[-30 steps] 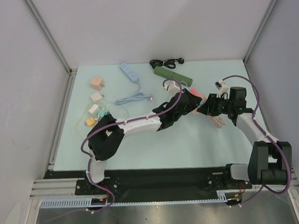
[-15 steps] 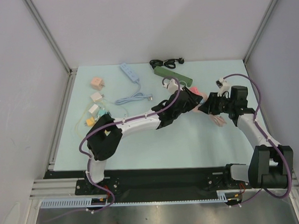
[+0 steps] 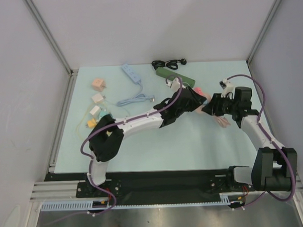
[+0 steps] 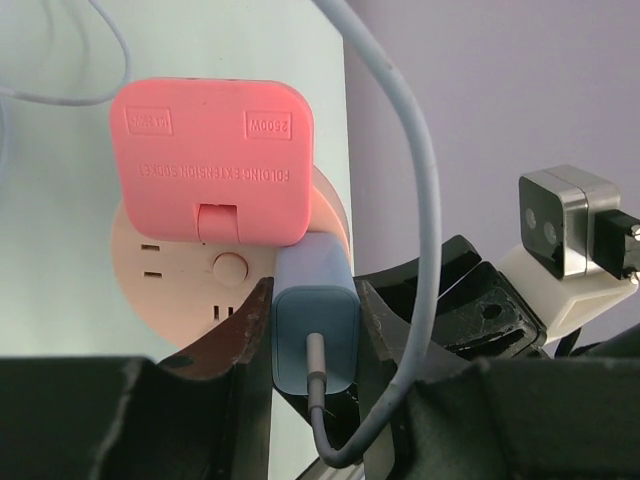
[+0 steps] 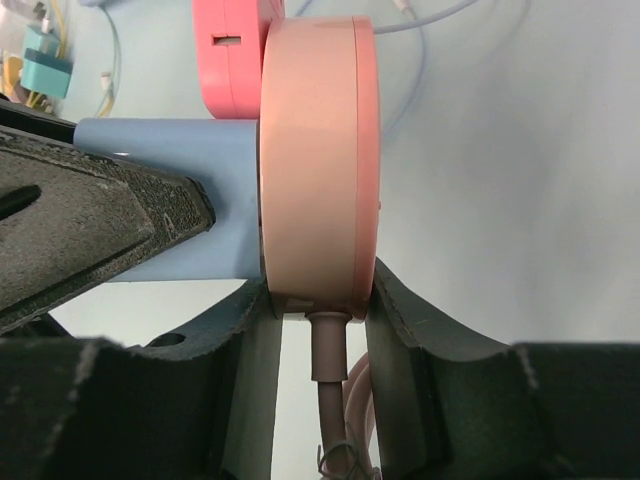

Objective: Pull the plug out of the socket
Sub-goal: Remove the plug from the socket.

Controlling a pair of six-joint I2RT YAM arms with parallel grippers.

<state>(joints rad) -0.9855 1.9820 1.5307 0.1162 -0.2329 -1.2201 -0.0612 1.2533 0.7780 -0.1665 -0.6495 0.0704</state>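
The socket (image 4: 160, 270) is a round peach disc with a pink folding block on its face; I see it edge-on in the right wrist view (image 5: 318, 150). A light blue plug (image 4: 313, 320) with a grey-blue cable sits against the socket face (image 5: 170, 200). My left gripper (image 4: 313, 300) is shut on the plug's two sides. My right gripper (image 5: 320, 310) is shut on the disc's rim, just above its brown cord (image 5: 330, 370). From above, both grippers meet at the socket (image 3: 201, 96), right of the table's middle.
A green power strip (image 3: 175, 76) and a black cable (image 3: 167, 63) lie just behind the grippers. A pale blue power strip (image 3: 131, 72) with its cord lies farther left. Small adapters (image 3: 97, 98) cluster at the left edge. The socket's cord (image 3: 221, 122) coils near the right gripper.
Both grippers, still holding plug and socket, have stayed almost in place. The grips look unchanged.
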